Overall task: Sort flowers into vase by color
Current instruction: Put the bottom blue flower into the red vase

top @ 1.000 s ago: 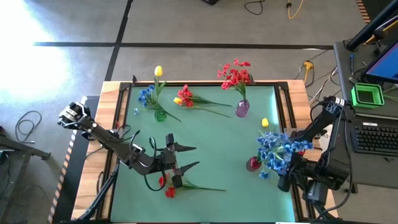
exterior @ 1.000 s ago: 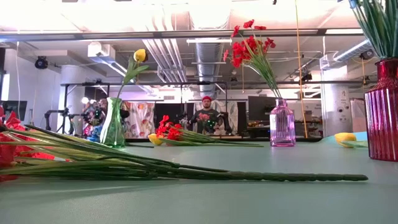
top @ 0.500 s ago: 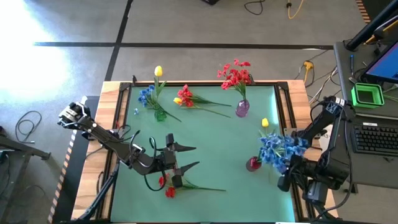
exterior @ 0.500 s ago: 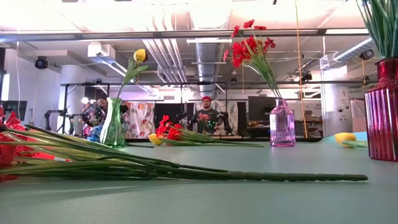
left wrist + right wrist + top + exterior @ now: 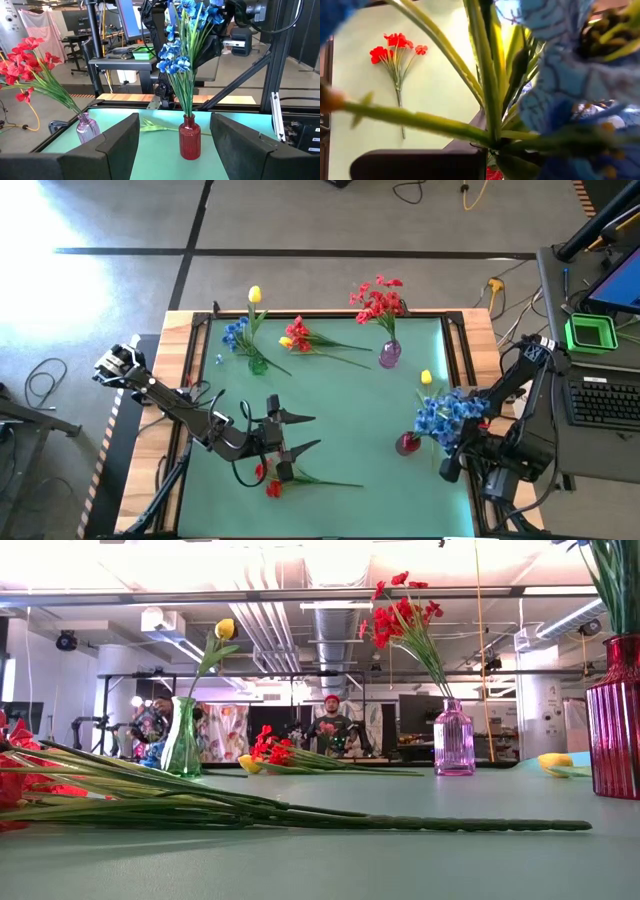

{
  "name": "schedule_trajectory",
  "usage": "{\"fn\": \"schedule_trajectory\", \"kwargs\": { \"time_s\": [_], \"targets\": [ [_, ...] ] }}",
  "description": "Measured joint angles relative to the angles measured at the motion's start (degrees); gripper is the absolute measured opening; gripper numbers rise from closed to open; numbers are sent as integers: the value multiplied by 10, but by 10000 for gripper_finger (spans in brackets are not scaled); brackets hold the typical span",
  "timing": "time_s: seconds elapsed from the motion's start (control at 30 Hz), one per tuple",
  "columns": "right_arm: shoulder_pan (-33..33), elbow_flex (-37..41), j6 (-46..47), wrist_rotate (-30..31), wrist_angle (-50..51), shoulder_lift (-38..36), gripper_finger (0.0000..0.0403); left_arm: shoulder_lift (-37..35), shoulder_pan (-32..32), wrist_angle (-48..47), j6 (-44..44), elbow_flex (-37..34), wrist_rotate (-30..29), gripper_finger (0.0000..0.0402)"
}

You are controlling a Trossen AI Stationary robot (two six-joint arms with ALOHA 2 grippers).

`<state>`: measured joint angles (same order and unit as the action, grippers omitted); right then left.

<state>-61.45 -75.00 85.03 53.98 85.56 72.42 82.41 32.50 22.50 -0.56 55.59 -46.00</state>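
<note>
In the high view, the nearest things sit low in the frame: a red-bloomed spray [image 5: 275,478] lies flat on the green tabletop [image 5: 350,410] at lower centre, its stem running toward the right. Just above it hangs the left gripper [image 5: 300,432], its fingers spread apart and holding nothing, with the dark arm reaching in from the left edge.

At the lower right, the right gripper [image 5: 452,463] sits among the stems of the blue flowers [image 5: 445,418]; its fingers are closed together, and the right wrist view shows green stems crossing just past a dark finger, though whether a stem is pinched cannot be told. The blue flowers stand in a red vase [image 5: 407,443], seen upright in the left wrist view [image 5: 190,143]. A single yellow flower [image 5: 427,378] lies on the tabletop a little above the blue ones.

Farther up, near the top edge of the tabletop, a purple vase [image 5: 389,355] holds red flowers [image 5: 378,300]. Left of it, a loose bunch of red and yellow flowers [image 5: 297,337] lies flat. At upper left, a green vase [image 5: 258,364] holds a yellow tulip [image 5: 254,295], and some blue blossoms [image 5: 234,333] lie beside it.

In the low view, a person [image 5: 331,730] is in the room beyond the tabletop.
</note>
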Motion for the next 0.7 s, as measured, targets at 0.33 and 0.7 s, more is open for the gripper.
{"fn": "schedule_trajectory", "kwargs": {
  "time_s": [0.33,0.7],
  "targets": [
    [0,8,-1,0,-1,0,18,0,0,-2,-2,0,0,230],
    [5,38,15,6,-4,0,18,0,0,-3,-5,0,0,230]
  ]
}}
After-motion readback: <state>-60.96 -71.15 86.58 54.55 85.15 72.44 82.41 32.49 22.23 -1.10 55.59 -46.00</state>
